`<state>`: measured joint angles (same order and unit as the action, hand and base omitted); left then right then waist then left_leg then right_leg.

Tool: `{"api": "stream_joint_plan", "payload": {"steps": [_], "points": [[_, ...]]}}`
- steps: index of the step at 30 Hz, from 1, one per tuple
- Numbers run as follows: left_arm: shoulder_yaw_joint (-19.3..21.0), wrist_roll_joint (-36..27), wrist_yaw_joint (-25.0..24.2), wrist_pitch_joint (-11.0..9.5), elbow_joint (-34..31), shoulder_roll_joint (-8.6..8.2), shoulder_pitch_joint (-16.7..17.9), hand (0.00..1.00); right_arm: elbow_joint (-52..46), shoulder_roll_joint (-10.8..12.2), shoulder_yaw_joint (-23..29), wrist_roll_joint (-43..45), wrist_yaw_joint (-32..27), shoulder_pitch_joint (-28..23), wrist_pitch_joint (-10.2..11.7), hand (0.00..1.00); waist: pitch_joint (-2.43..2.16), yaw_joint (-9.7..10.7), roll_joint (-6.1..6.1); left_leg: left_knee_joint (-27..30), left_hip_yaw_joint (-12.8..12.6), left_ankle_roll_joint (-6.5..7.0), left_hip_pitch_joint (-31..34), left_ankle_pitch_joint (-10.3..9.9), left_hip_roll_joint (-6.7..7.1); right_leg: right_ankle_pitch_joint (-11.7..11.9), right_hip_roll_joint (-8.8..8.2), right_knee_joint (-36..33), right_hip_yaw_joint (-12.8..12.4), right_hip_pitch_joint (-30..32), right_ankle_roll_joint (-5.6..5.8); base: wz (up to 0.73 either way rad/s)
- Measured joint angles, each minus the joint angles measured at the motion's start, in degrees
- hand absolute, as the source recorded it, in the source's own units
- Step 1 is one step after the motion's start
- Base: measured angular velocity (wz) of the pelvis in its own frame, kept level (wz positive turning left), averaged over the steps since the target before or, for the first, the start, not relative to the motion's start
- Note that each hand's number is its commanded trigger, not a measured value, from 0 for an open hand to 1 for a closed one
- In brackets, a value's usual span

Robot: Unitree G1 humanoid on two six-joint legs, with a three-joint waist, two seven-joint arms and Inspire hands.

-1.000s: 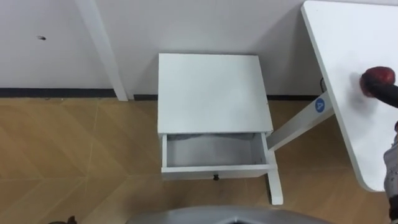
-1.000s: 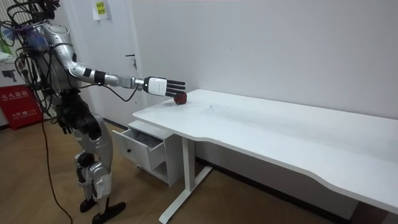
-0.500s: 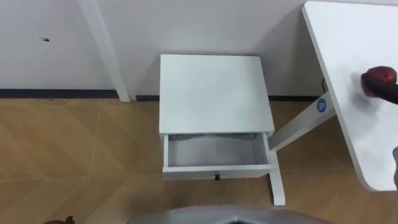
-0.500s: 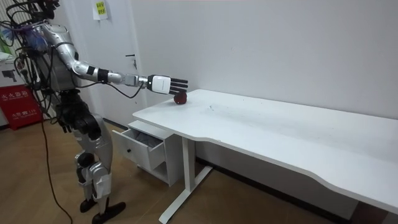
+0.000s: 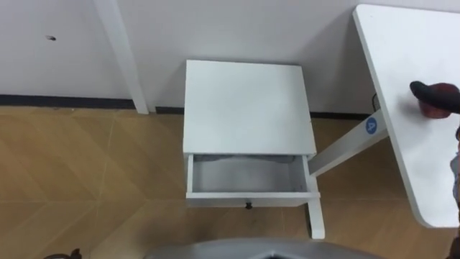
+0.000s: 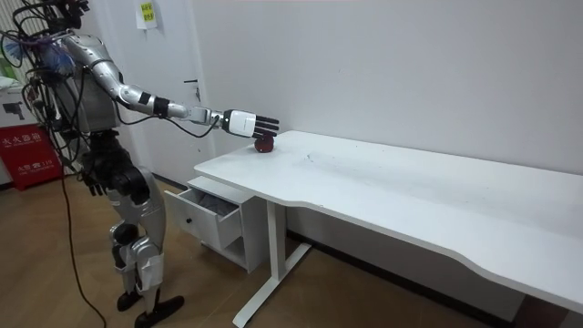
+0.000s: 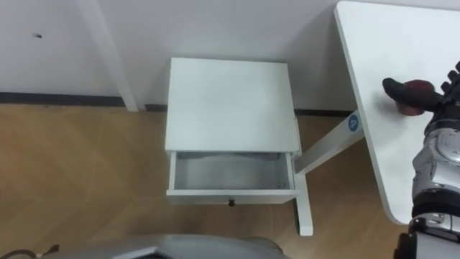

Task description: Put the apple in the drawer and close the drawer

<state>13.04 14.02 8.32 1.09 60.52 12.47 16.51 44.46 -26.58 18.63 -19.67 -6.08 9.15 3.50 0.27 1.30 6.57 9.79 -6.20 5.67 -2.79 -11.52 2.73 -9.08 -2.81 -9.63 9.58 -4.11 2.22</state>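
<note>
The drawer (image 7: 230, 193) of the small white cabinet (image 7: 228, 101) stands pulled open with nothing in it. The apple (image 7: 415, 96) rests on the white table (image 7: 381, 36) near its end, well apart from the drawer. The right hand (image 6: 243, 123) reaches over the apple with straight, unclenched fingers. The left hand (image 5: 63, 255) sits at the lower left edge of the eye view; its state cannot be told.

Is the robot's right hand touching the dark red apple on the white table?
Cannot tell. In the right eye view the right hand overlaps the dark red apple from above; the room view shows neither gap nor contact.
</note>
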Motion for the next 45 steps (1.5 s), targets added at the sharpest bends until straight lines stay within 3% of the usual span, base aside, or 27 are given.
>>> {"api": "stream_joint_plan", "payload": {"steps": [8,14,30,31,32,33,45], "points": [[-0.4,0.0,0.0,0.4,0.0,0.07,0.0,0.00,0.0,-2.1,-1.8,0.1,1.9,1.8,-1.2,0.00,0.00,0.0,-0.11,0.1,0.1,0.00,0.0,0.0,0.03,0.0,-0.03,0.1,0.0,-0.2,0.00,0.00],[-1.3,0.0,-0.1,0.4,0.4,0.22,0.0,0.00,1.7,-2.1,-1.8,3.6,2.3,2.0,-0.9,0.00,0.17,-0.4,-0.30,0.0,0.4,-0.01,-0.7,0.0,0.02,0.0,0.04,0.2,0.1,-0.9,0.00,0.01],[-1.5,0.0,0.0,0.2,1.5,0.18,-1.4,0.00,7.3,-2.0,-4.2,6.6,4.3,1.9,-1.0,0.00,0.02,-0.6,-0.60,-0.1,0.4,-0.03,-0.6,0.0,0.10,0.0,-0.03,1.0,0.6,-0.9,0.00,0.00],[-1.5,0.0,0.0,0.2,1.5,0.18,-1.5,0.00,7.3,-2.0,-4.2,6.7,4.3,1.9,-1.0,0.06,-0.08,-0.6,-0.78,-0.1,0.4,-0.03,-0.5,0.0,0.09,0.0,-0.03,1.0,0.7,-1.0,0.00,0.00],[-1.5,0.0,0.0,0.2,1.5,0.20,-1.5,0.00,7.5,-2.0,-4.4,6.8,4.3,1.9,-0.9,0.60,-0.09,-0.6,-0.87,-0.1,0.4,-0.04,-0.5,0.0,0.08,0.0,-0.02,1.0,0.7,-1.0,0.00,0.00],[-1.5,0.0,0.0,0.2,1.5,0.21,-1.5,0.00,7.8,-2.0,-4.5,6.8,4.3,1.9,-0.6,1.00,-0.10,-0.6,-0.87,-0.1,0.4,-0.05,-0.6,0.0,0.08,0.0,-0.02,1.0,0.7,-1.1,0.00,0.00],[-5.3,0.2,0.0,-0.5,5.2,0.24,-2.0,0.00,12.0,-1.9,-5.0,12.0,2.3,0.7,3.4,1.00,0.16,-1.1,-0.56,0.0,1.0,-0.19,-1.9,-0.1,0.01,0.0,0.06,1.1,1.6,-2.4,0.00,0.02]]}}
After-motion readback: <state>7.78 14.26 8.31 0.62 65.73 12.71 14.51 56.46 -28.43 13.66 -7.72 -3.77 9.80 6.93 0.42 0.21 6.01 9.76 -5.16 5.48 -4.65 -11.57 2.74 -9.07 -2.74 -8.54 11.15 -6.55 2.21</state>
